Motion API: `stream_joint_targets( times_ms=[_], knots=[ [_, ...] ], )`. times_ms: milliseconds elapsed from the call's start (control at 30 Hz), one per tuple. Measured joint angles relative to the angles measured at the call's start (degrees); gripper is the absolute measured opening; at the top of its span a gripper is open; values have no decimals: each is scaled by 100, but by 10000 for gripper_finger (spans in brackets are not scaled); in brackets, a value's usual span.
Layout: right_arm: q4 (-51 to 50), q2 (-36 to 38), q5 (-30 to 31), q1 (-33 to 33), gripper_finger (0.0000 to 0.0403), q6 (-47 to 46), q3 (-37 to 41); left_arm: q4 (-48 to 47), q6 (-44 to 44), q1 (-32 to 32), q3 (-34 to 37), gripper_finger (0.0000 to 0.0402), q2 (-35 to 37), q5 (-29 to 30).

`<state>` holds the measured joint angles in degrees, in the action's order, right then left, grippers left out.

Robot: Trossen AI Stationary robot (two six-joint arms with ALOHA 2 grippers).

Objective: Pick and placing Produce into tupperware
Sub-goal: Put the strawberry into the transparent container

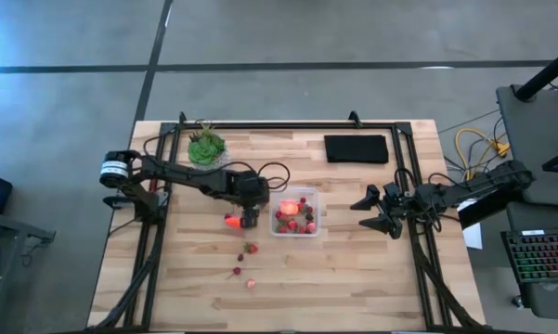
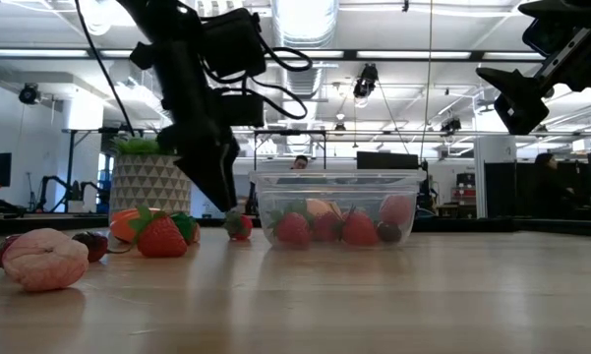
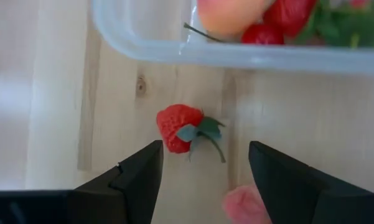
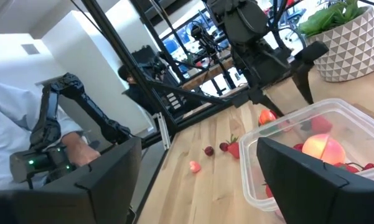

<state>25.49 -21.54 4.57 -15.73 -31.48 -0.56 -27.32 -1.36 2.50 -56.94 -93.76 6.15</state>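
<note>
Pale wooden planks run under everything, and my left gripper [image 3: 202, 171] hangs low over them just beside the tupperware [image 1: 317, 215], jaws standing apart with nothing between them. Right below, a small strawberry [image 3: 177, 127] lies on the wood between my fingertips and the container wall, leafy cap toward one side. The tupperware already holds several berries and the larger pink-red fruit [image 1: 289, 206]. An orange piece [image 1: 232, 222] sits close by my left wrist, and a few more berries [image 1: 250, 248] lie scattered nearer the table's front edge. My right gripper [image 1: 375, 211] waits on the other side of the container, raised off the table, fingers spread and empty. My worry is the berry's roundness: if I close off-centre it may squirt out and roll, perhaps against the plastic wall. Descending too near that wall, a finger could nudge the light container and shift it.
</note>
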Motion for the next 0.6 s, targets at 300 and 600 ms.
stream_joint_targets(
  times_ms=[300,600],
  knots=[
    [1,1,1,1,313,0,0,257,1352,-7,-80,222,-144,157],
    [0,10,1,1,306,0,0,301,1447,-7,-197,222,-731,165]
  ],
)
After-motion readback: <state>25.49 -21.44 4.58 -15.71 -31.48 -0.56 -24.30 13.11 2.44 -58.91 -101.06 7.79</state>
